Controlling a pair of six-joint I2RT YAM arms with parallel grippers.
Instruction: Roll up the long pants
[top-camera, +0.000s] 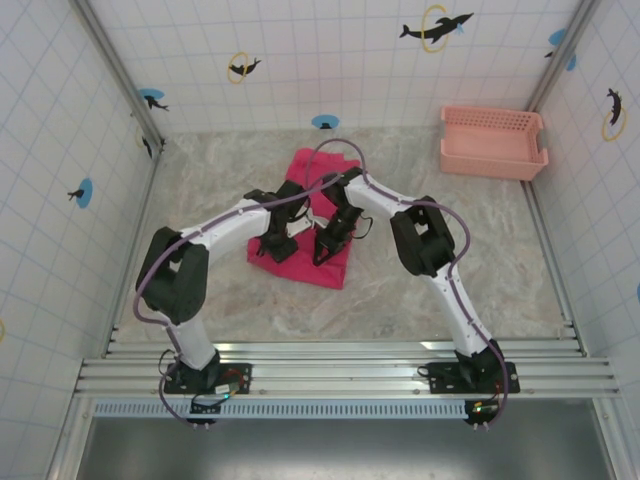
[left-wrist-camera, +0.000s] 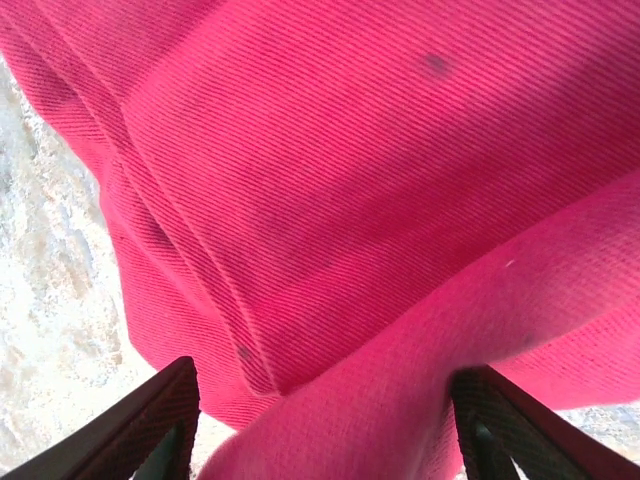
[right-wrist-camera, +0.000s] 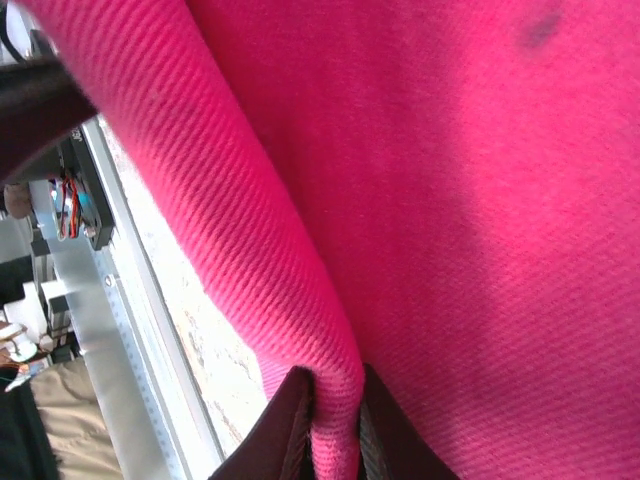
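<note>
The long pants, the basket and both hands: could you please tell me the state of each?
long pants: folded in layers on the table, one fold pinched up.
left hand: open, a cloth fold between its fingers.
right hand: shut on the long pants.
basket: upright, looks empty.

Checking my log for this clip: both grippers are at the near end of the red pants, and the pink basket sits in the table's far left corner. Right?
No: the top external view shows the pink basket in the far right corner. The rest holds: left gripper and right gripper are at the near end of the long pants.
</note>
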